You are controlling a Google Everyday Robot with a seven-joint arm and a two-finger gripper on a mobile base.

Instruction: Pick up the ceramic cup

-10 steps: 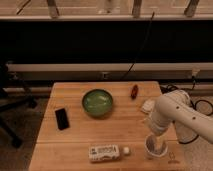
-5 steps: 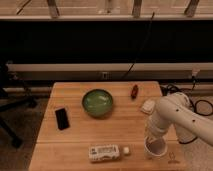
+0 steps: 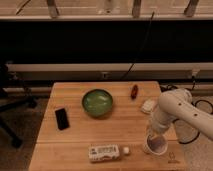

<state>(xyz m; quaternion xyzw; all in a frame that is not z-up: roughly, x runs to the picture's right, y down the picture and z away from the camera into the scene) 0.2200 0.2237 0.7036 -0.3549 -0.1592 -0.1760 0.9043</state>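
Little change vs half a sec ago: arm (image 3: 175, 107) has shifted a touch over the cup (image 3: 156, 145), the cup has tipped a bit, everything else on the table (image 3: 75, 145) sits where it was.

Cup now: small white cylinder, smooth ceramic look, pale lavender inside, tilted near the front right corner of the table. Gripper (image 3: 154, 135) is right at its far rim, coming down from above; the wrist covers the fingers, which are now shut, so can't tell whether it has any hold on the cup. Cup base seems to rest on the wood.

Arm: fat white glossy tube w/ rounded elbow, reaching in from the right edge.

Table: pale wood planks, visible seams, rectangular top.

Rest of the scene: green bowl (image 3: 97, 103), wide, round, shiny glaze, mid-table toward the back, well apart from the cup. Black phone (image 3: 62, 118), flat slab, left of the bowl. White bottle (image 3: 105, 152) lying on its side at the front edge, printed label, cap pointing right, left of the cup & not touching it. Small flat white object (image 3: 148, 105) near the right edge, just beside the arm. Red item (image 3: 134, 91), small & oblong, near the back, right of the bowl.

Behind the table: dark wall, pale rail, black cable (image 3: 141, 50) hanging down.
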